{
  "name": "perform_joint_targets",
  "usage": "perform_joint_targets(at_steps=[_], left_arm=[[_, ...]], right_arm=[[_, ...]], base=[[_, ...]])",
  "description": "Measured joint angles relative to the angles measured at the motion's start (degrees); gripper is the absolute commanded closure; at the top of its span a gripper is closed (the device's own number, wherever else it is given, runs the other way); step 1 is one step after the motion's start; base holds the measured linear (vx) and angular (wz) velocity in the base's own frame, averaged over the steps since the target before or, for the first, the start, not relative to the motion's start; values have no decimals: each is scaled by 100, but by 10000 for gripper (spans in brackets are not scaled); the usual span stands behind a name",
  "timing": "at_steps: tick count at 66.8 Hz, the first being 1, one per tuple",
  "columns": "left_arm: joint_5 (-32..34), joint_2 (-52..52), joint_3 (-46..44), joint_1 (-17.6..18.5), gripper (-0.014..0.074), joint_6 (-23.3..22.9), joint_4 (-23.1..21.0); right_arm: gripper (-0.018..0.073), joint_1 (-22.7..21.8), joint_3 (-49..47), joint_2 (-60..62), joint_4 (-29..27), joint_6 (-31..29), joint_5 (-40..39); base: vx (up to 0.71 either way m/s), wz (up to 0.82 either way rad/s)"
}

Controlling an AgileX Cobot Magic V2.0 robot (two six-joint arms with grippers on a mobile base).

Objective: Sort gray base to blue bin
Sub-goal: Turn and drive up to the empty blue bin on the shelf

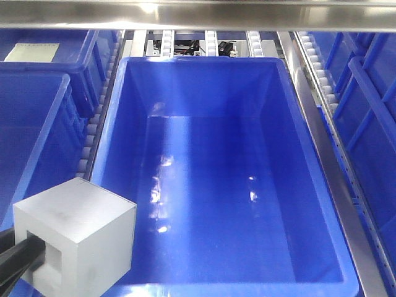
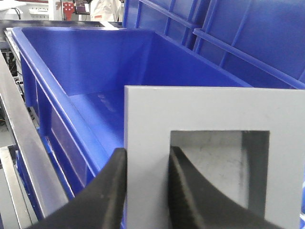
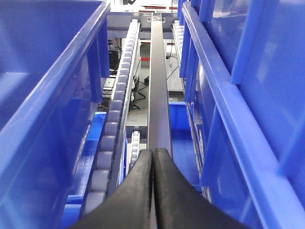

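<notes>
The gray base is a matte gray cube with a square recess in its near face. It hangs above the near left corner of the blue bin. My left gripper is shut on the base: one finger is in the recess, the other is outside the wall. Its black fingers show at the lower left of the front view. The bin lies beyond the block and nothing lies in it. My right gripper is shut and empty, above a rail between two bins.
More blue bins stand at the left and right of the main bin. Grey roller tracks and metal rails run between them. A steel bar crosses the top of the front view. Cables lie beneath the rollers.
</notes>
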State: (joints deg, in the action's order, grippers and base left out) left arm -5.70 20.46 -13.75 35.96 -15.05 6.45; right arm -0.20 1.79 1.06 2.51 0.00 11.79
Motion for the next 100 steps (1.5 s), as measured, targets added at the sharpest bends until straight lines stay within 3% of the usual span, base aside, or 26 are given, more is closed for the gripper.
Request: perform_joint_targets(at_steps=[100], left_arm=[[0, 0, 0, 0, 603, 0, 0]], right_arm=[[564, 0, 0, 0, 0, 0, 0]], base=[[3, 0]])
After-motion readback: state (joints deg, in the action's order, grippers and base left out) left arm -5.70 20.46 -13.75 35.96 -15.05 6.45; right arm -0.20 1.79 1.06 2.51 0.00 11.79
